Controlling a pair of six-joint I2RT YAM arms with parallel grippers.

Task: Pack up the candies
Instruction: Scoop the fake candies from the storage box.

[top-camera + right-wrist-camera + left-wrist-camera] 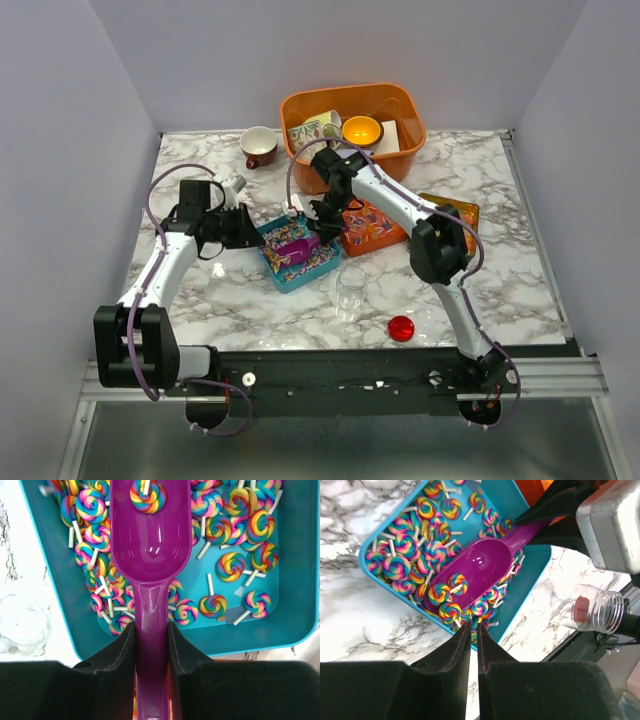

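Right gripper [151,645]: fingers clamped on the purple scoop [150,545] handle. Left gripper [474,640]: fingers shut on nothing, above the blue tray [532,575]. Candies [235,567]: in the tray, table centre. Top view shows the red lid [401,327], front edge.

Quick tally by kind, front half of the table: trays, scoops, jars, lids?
Shallow teal tray: 1
Shallow orange trays: 2
Purple plastic scoop: 1
Clear plastic jar: 1
Small round red lid: 1
Total: 6
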